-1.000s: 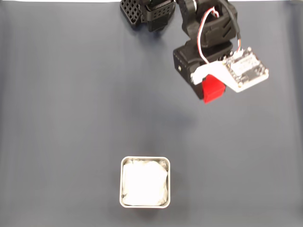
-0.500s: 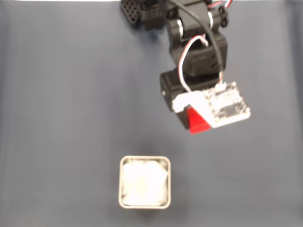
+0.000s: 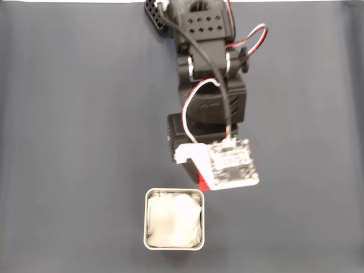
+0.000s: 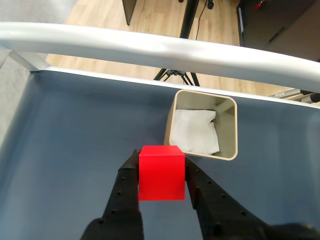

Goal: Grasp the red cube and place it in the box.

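1. Tabletop (image 3: 68, 142): covered w/ dark blue-grey matte sheet; a white rail (image 4: 160, 50) is seen along its far edge in wrist view.
2. Room: wood-plank floor (image 4: 150, 17) and black tripod legs (image 4: 190, 20) are visible beyond the rail.
3. Writing/labels: none legible; circuit board (image 3: 230, 165) markings are too small to read.
4. Pincer (image 4: 161, 172): clenched on the red cube (image 4: 161, 172), held above the tabletop.
5. Box (image 4: 230, 125): white lining inside; located just beyond the cube in wrist view, just below-left of a red sliver (image 3: 203, 184) in fixed view.
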`<control>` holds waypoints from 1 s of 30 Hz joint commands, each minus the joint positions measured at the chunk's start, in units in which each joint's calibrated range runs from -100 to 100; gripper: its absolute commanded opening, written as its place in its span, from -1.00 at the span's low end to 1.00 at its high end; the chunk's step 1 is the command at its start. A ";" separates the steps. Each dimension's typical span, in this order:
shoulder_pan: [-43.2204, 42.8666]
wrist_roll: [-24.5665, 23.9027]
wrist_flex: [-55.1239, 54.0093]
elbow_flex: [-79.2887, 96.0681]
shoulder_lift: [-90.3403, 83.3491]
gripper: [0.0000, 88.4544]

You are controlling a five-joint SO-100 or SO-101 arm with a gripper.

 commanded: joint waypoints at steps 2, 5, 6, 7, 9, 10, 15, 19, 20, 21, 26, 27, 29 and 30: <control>2.03 -0.49 -1.87 -5.00 1.09 -0.91; 2.88 -0.73 -2.20 -7.10 3.08 -0.91; 3.10 -0.83 -2.20 -7.83 3.78 -0.91; 3.31 -0.98 -2.20 -8.65 4.38 -0.91; 3.81 -1.17 -2.20 -10.29 5.77 -0.91; 4.02 -1.22 -2.20 -11.02 6.38 -0.91; 5.01 -1.51 -2.20 -14.49 9.24 -0.91; 5.72 -1.61 -2.20 -16.32 11.14 -0.91; 5.87 -1.66 -2.20 -16.77 11.66 -0.91; 6.01 -1.71 -2.28 -17.23 12.10 -0.91; 6.65 -1.81 -2.28 -18.96 13.83 -0.91; 6.79 -1.81 -2.28 -19.24 14.18 -0.91; 7.00 -1.81 -2.28 -19.78 14.78 -0.90; 7.07 -1.81 -2.28 -20.06 15.04 -0.90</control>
